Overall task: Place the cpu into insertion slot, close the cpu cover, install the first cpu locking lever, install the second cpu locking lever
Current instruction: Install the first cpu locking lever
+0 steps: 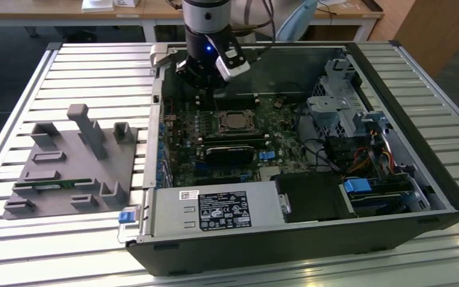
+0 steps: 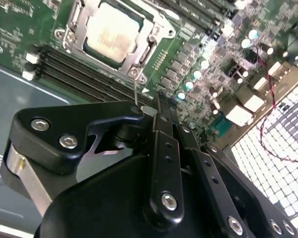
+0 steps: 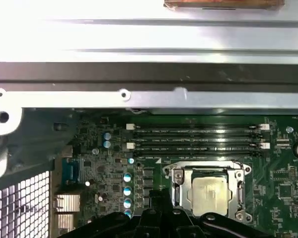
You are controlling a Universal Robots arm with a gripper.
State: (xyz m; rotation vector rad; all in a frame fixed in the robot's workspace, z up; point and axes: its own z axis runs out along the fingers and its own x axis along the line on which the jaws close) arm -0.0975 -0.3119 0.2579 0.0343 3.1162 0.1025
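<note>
Exterior view, left to right: grey fixture (image 1: 70, 161) on the slatted table (image 1: 22, 84); open case (image 1: 413, 137), with the gripper (image 1: 205, 95) poised at 11 o'clock of the cpu (image 1: 232, 122), its opening not discernible. In the first wrist view the cpu lies seated in the slot (image 3: 238, 171), the cover (image 3: 188, 191) flat around it.

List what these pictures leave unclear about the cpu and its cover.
- Second wrist view: the cpu cover is cut off by the picture's edge.
- First wrist view: the gripper hides one edge of it.
- Exterior view: the cpu is too small to tell it from the cpu cover.
</note>
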